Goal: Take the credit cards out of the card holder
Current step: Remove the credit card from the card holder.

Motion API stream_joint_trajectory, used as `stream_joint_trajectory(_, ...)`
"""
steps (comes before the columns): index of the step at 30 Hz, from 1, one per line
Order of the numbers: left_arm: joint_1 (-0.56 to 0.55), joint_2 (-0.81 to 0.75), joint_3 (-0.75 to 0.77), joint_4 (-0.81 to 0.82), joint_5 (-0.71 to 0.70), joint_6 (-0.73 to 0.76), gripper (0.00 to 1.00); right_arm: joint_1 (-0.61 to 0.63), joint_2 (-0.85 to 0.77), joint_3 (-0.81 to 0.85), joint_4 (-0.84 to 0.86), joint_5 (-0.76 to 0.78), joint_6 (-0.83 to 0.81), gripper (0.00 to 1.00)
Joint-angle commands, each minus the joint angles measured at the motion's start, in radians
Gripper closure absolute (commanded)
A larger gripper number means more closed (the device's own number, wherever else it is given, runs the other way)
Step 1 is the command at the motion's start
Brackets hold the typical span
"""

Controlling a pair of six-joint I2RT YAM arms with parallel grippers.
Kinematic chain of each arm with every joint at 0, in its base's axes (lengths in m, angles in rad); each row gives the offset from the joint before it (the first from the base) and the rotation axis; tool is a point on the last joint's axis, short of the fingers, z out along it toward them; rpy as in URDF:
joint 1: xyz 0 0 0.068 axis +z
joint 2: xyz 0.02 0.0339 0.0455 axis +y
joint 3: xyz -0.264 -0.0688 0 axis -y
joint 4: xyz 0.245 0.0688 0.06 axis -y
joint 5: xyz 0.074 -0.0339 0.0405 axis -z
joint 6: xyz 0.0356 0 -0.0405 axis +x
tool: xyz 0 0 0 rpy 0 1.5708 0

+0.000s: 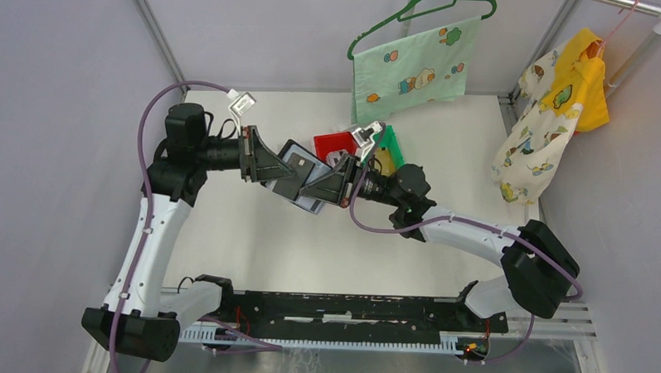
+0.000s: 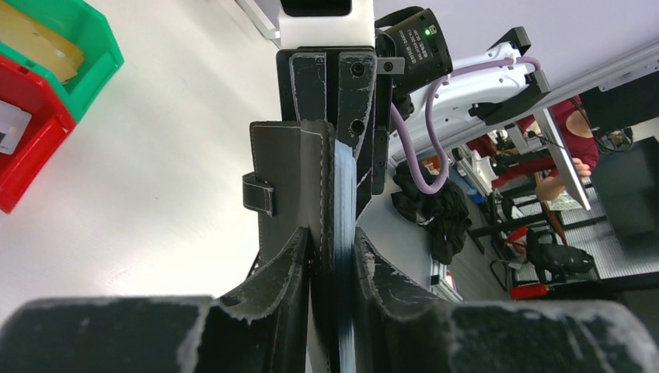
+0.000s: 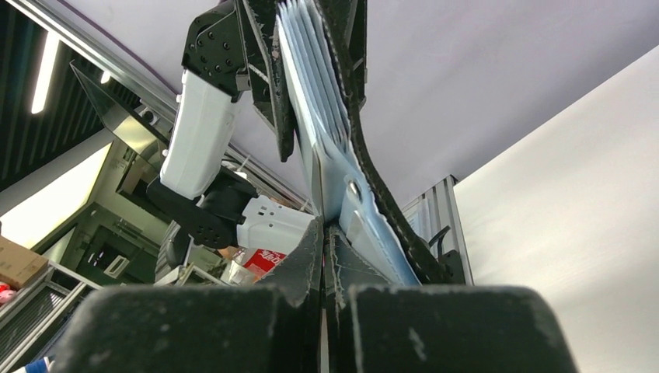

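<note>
Where end effectors [image 2: 332, 252] [image 3: 324, 233] meet, holder [image 2: 291, 186], seemingly.

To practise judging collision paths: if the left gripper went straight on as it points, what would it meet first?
Probably the right gripper, clamped on the far end of the card holder.

The white desk [image 1: 251, 233] fills the middle of the frame, running up to the back wall. Toward its upper centre, a red bin [image 1: 333, 143] and a green bin [image 1: 393, 139] sit on it side by side.
</note>
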Motion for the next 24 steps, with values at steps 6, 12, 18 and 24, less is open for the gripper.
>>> stream_joint_trajectory(6,-0.018,-0.003,0.07,-0.147,0.195,0.096,0.61,-0.035,-0.048,-0.015,0.081,0.112,-0.024,1.0)
stream_joint_trajectory(12,-0.018,0.005,0.069,-0.156,0.199,0.099,0.75,-0.038,-0.065,-0.025,0.076,0.113,-0.031,1.0)
stream_joint_trajectory(18,-0.018,0.004,0.069,-0.178,0.209,0.117,0.91,-0.037,-0.075,-0.052,0.082,0.115,-0.032,1.0)
stream_joint_trajectory(24,-0.017,-0.009,0.072,-0.183,0.245,0.119,0.86,-0.038,-0.088,-0.084,0.084,0.108,-0.035,1.0)
